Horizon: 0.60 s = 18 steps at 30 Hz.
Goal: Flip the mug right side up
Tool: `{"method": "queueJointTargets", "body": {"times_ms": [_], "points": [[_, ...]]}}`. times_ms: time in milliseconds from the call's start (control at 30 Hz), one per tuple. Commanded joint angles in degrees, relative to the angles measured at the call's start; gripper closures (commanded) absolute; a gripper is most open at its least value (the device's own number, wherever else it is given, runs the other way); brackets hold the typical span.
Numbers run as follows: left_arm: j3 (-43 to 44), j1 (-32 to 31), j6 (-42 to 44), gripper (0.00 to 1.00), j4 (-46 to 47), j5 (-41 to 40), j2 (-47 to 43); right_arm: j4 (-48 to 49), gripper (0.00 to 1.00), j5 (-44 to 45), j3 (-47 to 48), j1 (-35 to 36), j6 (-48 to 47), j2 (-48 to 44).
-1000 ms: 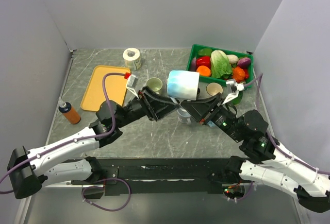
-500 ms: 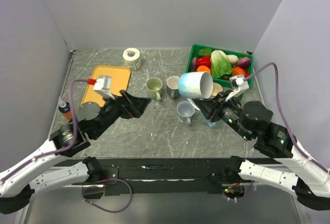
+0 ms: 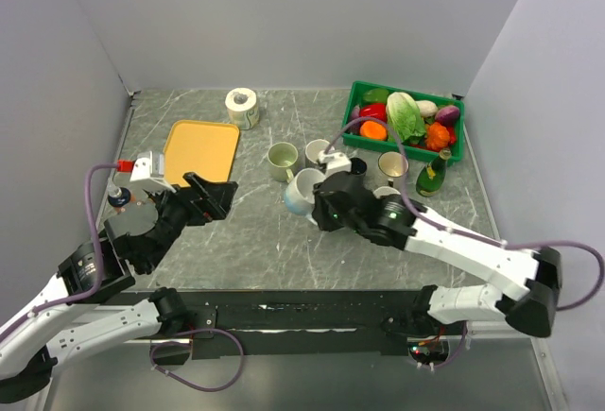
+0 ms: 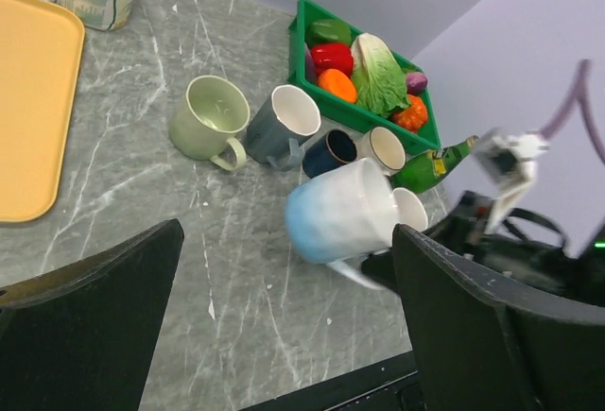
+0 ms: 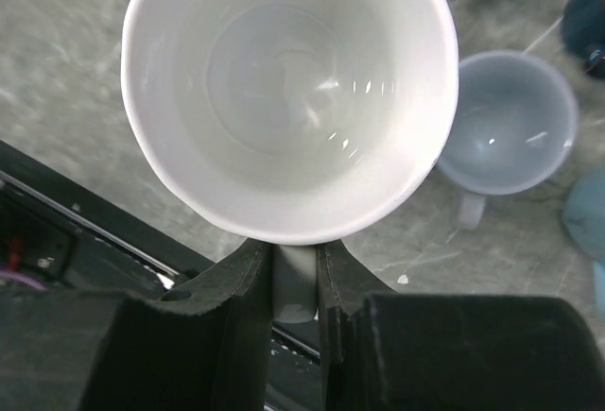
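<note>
The mug [image 3: 302, 191] is white at the rim and fades to blue at its base. My right gripper [image 3: 319, 209] is shut on its handle [image 5: 295, 283] and holds it tilted, well above the table's centre. In the right wrist view its white inside [image 5: 288, 90] faces the camera. In the left wrist view the mug [image 4: 338, 211] leans with its blue base to the lower left, and the right gripper [image 4: 381, 274] is under it. My left gripper [image 3: 214, 196] is open and empty, well to the left of the mug, and its fingers [image 4: 95, 312] stand wide apart.
A green mug [image 3: 282, 158], a grey mug [image 3: 317, 152], a navy mug [image 3: 356, 165], a cream mug [image 3: 391, 164] and a pale mug [image 5: 510, 132] stand upright behind the held one. A green bottle [image 3: 430, 176], a vegetable crate [image 3: 456, 143], a yellow tray [image 3: 198, 151] and a paper roll [image 3: 243, 106] are also there.
My left gripper has let go and pulled back to the left. My right gripper has carried the mug down and left from high in the air to a lower place still well above the table.
</note>
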Motion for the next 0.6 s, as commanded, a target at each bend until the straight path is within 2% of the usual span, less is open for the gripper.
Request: {"method": "queueJointTargets", "body": {"times_ms": [0,367,567], "points": [[0.36,-0.09,0.89,0.04,-1.55,-0.42,0.34,6.94,1.00,1.35,3.11,1.24,1.94,5.10],[-0.52,-0.17,0.27,0.04,-1.46,1.08,0.52,10.10,1.00,4.59,5.13,1.50,4.32,17.49],[0.00,-0.09,0.01,0.04,-1.99,0.91,0.69,8.01,1.00,7.85,8.11,1.59,5.02,23.82]]}}
